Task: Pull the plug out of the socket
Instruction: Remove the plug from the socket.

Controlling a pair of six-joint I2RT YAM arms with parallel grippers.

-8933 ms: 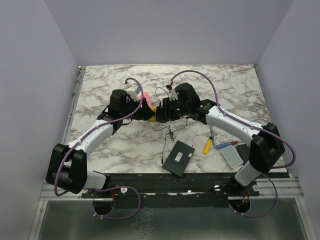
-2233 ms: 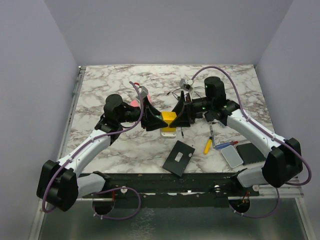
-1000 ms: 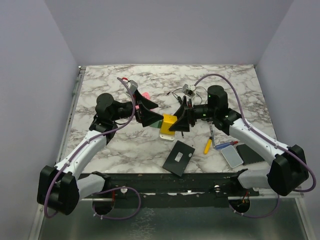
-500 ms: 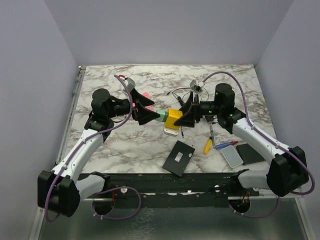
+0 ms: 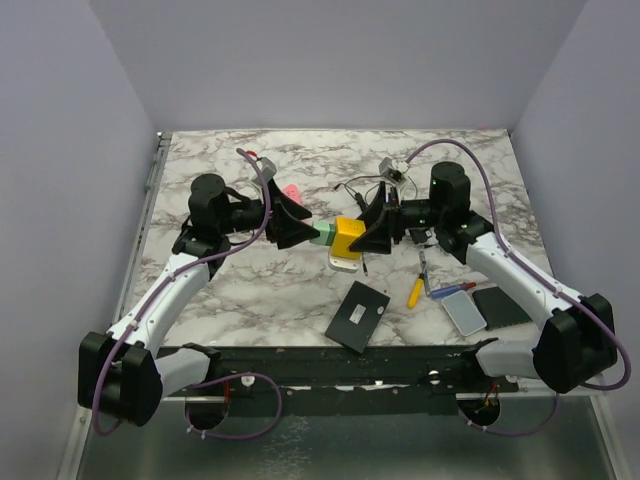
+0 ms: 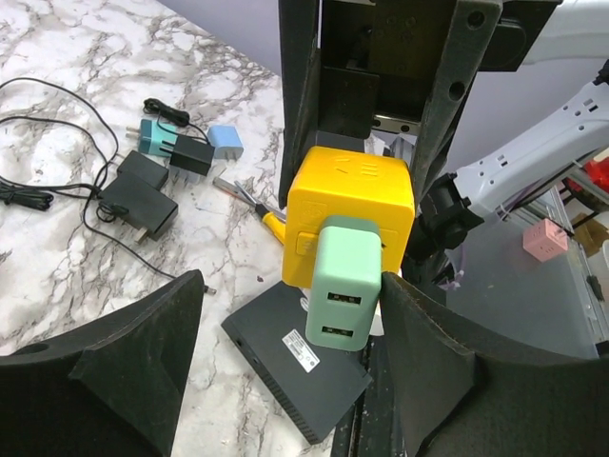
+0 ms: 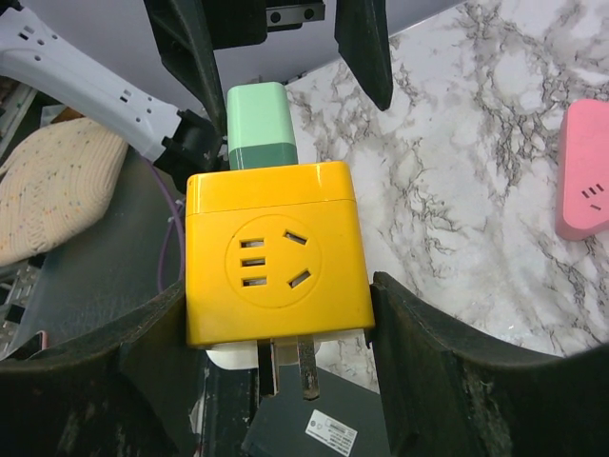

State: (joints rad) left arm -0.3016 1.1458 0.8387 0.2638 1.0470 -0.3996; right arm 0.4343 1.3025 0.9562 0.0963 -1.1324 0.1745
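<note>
Mid-bench standoff: the right end effector [image 7: 278, 286] is clenched on the yellow socket cube [image 5: 349, 238], holding it up off the marble bench [image 5: 230, 290] near its middle. The green plug [image 6: 343, 281] sits fully seated in the cube's side and faces the left end effector [image 5: 312, 232]. That one is released, its fingers standing apart on either side of the plug without touching it. The socket looks braced and the approach made. The grip on the plug and the pull itself are not yet done.
</note>
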